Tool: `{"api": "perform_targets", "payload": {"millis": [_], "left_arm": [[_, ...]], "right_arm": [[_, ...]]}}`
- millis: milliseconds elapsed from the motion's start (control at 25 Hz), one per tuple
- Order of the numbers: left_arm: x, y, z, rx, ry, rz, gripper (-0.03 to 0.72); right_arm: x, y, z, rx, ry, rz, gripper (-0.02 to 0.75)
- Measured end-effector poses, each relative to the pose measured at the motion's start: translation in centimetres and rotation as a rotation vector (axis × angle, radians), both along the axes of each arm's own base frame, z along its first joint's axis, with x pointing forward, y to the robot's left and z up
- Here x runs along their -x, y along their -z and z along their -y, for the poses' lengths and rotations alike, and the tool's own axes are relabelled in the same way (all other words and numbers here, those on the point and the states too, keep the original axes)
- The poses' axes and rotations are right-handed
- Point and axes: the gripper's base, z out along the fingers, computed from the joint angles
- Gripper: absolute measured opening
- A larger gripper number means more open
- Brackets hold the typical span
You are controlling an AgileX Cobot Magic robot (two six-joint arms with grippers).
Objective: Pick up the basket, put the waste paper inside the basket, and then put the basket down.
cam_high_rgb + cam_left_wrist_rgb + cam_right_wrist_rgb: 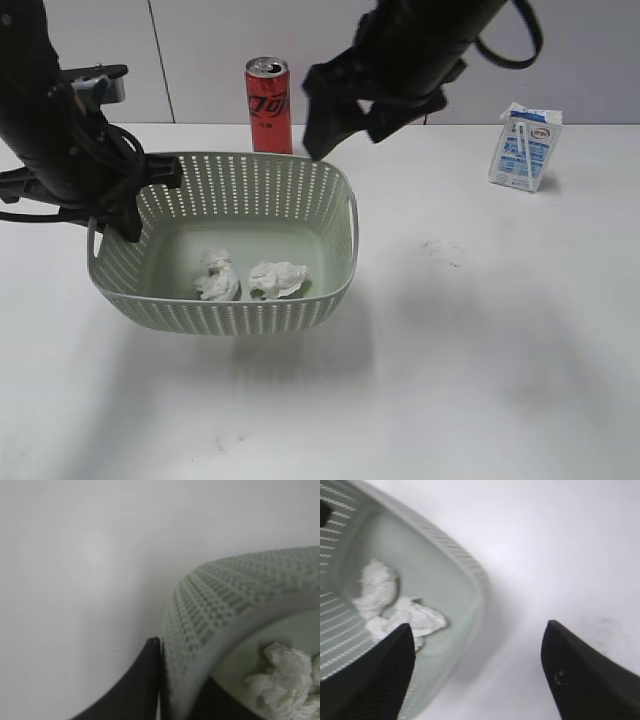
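Waste paper (pixel 250 278) already inside basket (pixel 300 180), gripped at left rim by left claw (pixel 125 215); right claw (pixel 477 675) spread, empty, upper centre. Remaining: lowering onto worktop (pixel 480 380).

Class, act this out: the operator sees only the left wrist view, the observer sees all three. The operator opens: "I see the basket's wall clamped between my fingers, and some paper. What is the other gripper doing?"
Observer: The right gripper hangs open and empty over the far right rim of the basket.
Operator: How much paper is inside?
Observer: The exterior view shows two clumps of waste paper on the basket's floor; I cannot tell whether there is a third wad.
Operator: Anything loose on the table?
Observer: No paper that I can see; only a red can behind the basket and a milk carton at far right stand on the table.
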Motion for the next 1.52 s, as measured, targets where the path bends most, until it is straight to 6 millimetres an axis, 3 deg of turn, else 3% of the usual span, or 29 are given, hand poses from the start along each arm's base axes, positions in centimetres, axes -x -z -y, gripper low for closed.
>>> {"api": "perform_targets", "payload": {"millis": [160,400,520,640,760,920,1040,1240,1360,1520], "left_arm": [[-0.2,0.2,0.2,0.019,-0.012,0.0,0.027],[-0.7,2.4,0.7,0.03,-0.036,-0.055,0.027],[-1.1,3.5,1.0,0.04,-0.051,-0.065,0.027],[-1.3,4.5,1.3,0.035,-0.035,-0.074,0.065],[-1.4,4.7,1.5,0.038,-0.018,-0.064,0.223],[-1.3,4.4,1.5,0.036,0.014,-0.054,0.582],[-0.9,3.0,1.4,0.029,0.063,-0.046,0.666],[-0.6,-2.4,-1.1,0.02,0.095,0.06,0.684],[0.1,-5.9,-4.0,0.009,0.089,0.118,0.682],[3.0,-9.5,-8.0,-0.091,0.083,0.152,0.657]], "right_arm": [[-2.7,0.2,5.2,0.047,0.145,-0.041,0.592],[-5.1,0.6,13.2,0.154,0.325,-0.087,0.592],[-5.0,0.8,15.8,0.227,0.364,-0.145,0.592],[-4.9,0.8,16.5,0.244,0.374,-0.163,0.592],[-4.5,0.0,16.5,0.235,0.384,-0.152,0.593],[-3.8,-1.6,16.7,0.216,0.397,-0.116,0.593],[-3.2,-2.8,16.8,0.204,0.403,-0.089,0.592],[-0.8,-5.3,17.1,0.176,0.411,-0.034,0.592],[2.1,-6.4,17.6,0.166,0.415,-0.014,0.591],[7.0,-5.9,18.4,0.166,0.414,-0.032,0.591]]}}
